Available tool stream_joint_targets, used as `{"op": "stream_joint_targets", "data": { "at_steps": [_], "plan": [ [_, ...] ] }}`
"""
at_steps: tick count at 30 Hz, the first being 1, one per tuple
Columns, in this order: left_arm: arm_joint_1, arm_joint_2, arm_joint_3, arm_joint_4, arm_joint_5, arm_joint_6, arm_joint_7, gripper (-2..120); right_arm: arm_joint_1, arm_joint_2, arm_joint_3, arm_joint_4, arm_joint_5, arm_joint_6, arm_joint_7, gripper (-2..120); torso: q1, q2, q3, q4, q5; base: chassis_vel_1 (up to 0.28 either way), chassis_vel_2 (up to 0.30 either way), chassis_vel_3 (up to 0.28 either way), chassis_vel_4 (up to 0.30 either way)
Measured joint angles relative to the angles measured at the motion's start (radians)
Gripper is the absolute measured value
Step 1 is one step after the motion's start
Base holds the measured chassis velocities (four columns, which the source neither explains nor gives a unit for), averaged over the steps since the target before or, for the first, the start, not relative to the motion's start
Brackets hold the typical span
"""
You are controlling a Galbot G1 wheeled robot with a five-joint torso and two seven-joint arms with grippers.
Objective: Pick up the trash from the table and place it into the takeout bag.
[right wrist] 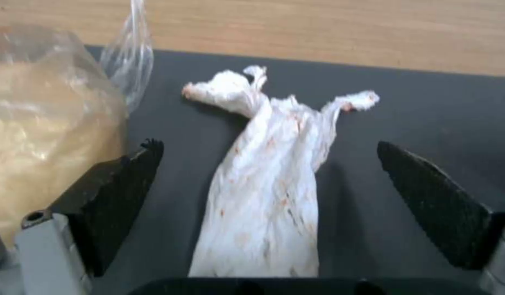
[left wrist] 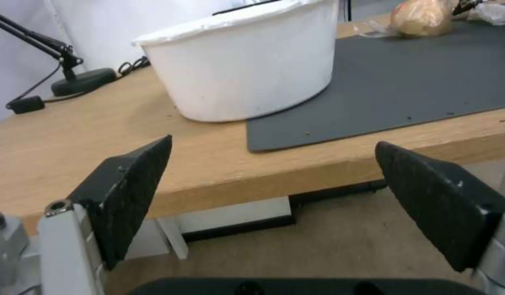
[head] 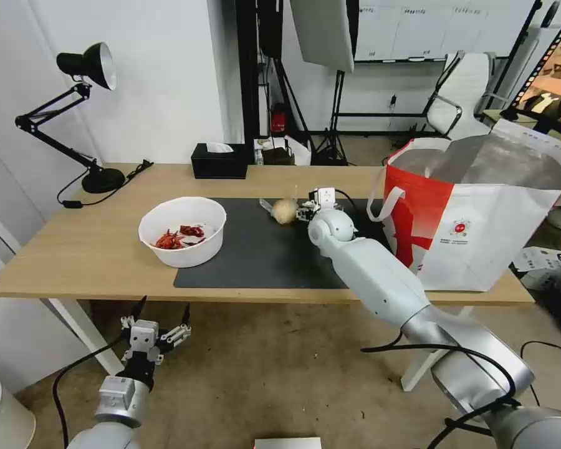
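Observation:
My right gripper (right wrist: 268, 149) is open over the dark grey mat (head: 255, 255), its black fingers (right wrist: 121, 192) on either side of a crumpled white tissue (right wrist: 268, 180) with orange stains. One finger is close to the beige ball in clear wrap (head: 285, 211) (right wrist: 45, 131), which lies beside the tissue. In the head view the right gripper (head: 311, 206) sits just right of the ball. A white bowl of red chillies (head: 182, 231) (left wrist: 241, 57) stands at the mat's left end. The takeout bag (head: 474, 218) stands open at the table's right end. My left gripper (head: 157, 321) (left wrist: 271, 164) hangs open below the table's front edge.
A black desk lamp (head: 81, 112) stands at the back left of the table (head: 75, 249), with its cable trailing on the wood. A black tissue box (head: 219, 161) sits at the back edge. Behind the table are stands and a white office chair (head: 461, 93).

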Motion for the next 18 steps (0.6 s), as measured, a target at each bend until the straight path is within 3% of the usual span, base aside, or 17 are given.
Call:
{"op": "stream_joint_targets", "data": {
  "at_steps": [4,18],
  "plan": [
    [0.0,0.0,0.001,-0.001,0.0,-0.001,0.0,100,-0.015,-0.008,-0.002,0.016,0.01,-0.003,0.016,99,0.0,0.0,0.0,-0.0001,0.0,0.0,0.0,0.0,0.0],
    [-0.001,-0.005,-0.003,-0.001,0.015,-0.02,0.001,100,-0.053,-0.012,0.002,0.06,0.051,0.01,0.046,52,0.0,0.0,0.0,0.0002,0.0001,0.0,0.0,0.0,0.0]
  ]
}}
